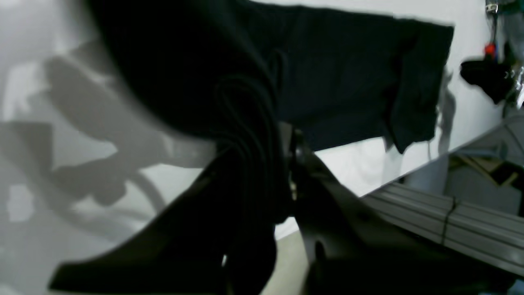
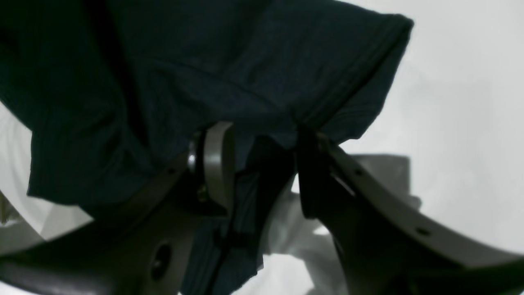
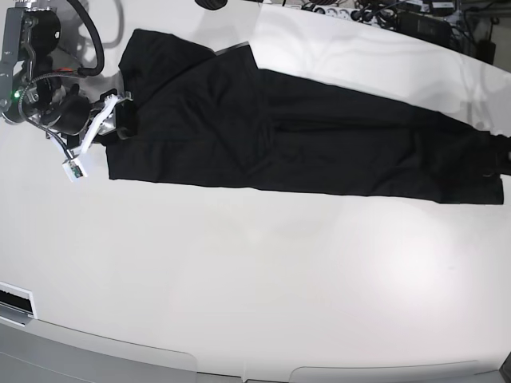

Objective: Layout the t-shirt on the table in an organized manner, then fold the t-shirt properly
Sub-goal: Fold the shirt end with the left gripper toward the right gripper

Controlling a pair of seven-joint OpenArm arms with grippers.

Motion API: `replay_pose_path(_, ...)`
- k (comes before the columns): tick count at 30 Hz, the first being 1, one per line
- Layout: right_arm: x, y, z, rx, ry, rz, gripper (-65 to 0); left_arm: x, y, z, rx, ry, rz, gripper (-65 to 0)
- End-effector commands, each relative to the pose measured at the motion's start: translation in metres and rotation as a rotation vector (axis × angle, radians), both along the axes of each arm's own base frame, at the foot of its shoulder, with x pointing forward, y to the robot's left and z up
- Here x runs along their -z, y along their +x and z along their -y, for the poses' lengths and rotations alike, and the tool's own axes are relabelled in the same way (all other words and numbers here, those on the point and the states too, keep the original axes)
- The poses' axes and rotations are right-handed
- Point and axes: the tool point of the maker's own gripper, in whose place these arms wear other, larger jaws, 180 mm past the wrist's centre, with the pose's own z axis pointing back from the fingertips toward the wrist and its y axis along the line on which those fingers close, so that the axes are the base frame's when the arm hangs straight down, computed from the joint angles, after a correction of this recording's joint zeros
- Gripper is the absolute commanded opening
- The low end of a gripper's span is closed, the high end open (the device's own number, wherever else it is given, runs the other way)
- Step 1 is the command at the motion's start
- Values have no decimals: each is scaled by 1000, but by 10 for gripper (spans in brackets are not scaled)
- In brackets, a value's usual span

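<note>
The black t-shirt [image 3: 279,136] lies stretched in a long band across the far half of the white table [image 3: 239,263]. At its left end in the base view, my right gripper [image 3: 120,120] stands open. In the right wrist view [image 2: 264,131] its fingers [image 2: 219,164] are well apart, with the t-shirt [image 2: 204,73] lying on the table beneath them. At the right end, my left gripper [image 3: 499,159] is mostly cut off by the frame edge. In the left wrist view [image 1: 266,147] it is shut on a bunched fold of the t-shirt [image 1: 348,69].
Cables and power strips [image 3: 399,16] lie along the table's back edge. A small white tag [image 3: 76,169] hangs from the right arm. An aluminium rail [image 1: 450,217] runs beyond the table edge in the left wrist view.
</note>
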Motion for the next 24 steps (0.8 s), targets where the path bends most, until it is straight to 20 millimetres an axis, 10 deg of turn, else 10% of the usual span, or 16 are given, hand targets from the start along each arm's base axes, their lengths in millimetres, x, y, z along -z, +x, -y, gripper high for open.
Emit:
replay_pose_path(1, -11, 9, -1, -2, 13, 48, -378, -20, 12, 4, 31, 4, 64, -650)
replay_pose_path(13, -9, 8, -20, -13, 55, 55, -378, -37, -8, 149, 355, -139, 260, -650)
replay_pose_path(24, -7, 7, -18, -15, 41, 52, -378, -29, -12, 203, 323, -324, 284, -650)
